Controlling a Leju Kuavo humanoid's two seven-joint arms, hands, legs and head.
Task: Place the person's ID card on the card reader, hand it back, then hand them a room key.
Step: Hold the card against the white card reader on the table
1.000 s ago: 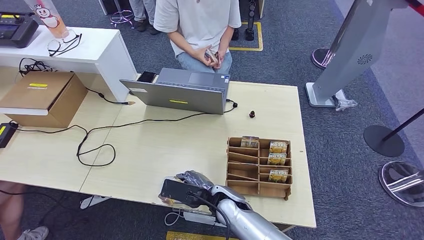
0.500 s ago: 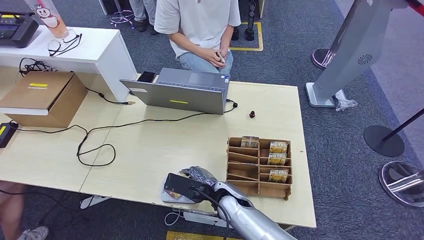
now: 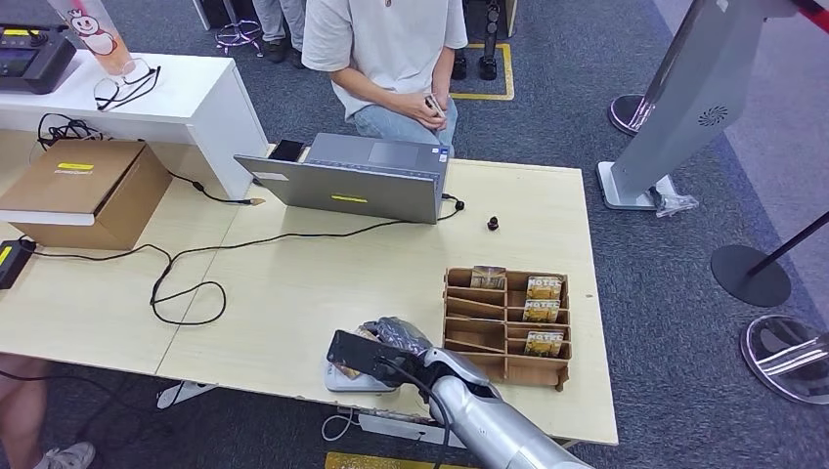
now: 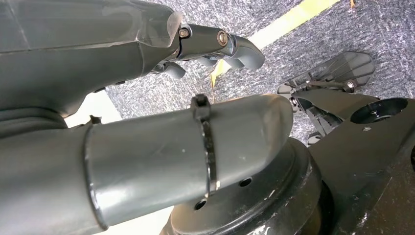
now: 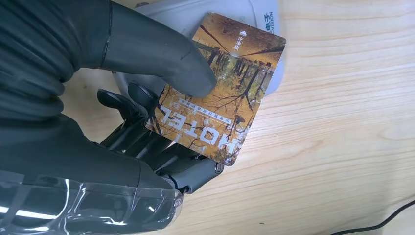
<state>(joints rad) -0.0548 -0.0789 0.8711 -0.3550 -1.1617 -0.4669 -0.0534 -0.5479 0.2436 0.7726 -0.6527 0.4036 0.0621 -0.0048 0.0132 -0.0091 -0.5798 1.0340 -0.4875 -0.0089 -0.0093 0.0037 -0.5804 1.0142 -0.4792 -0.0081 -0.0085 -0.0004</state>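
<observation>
While pinched by right hand (image 5: 122,112), card (image 5: 215,88) overlaps reader (image 5: 264,29).

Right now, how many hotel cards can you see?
5. One in the right hand, over the reader: card. Four in the rack. These may be stacks hiding more.

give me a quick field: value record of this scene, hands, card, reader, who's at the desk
right hand: pinches the card, thumb on its face
card: autumn trees print, reads HOTEL, held over the card reader
card reader: pale pad at the table's near edge
left hand: hangs over the carpet, fingers open, holds nothing
key rack: wooden, several cards in slots, right of the reader
person: seated behind the laptop, something small in their hands
</observation>
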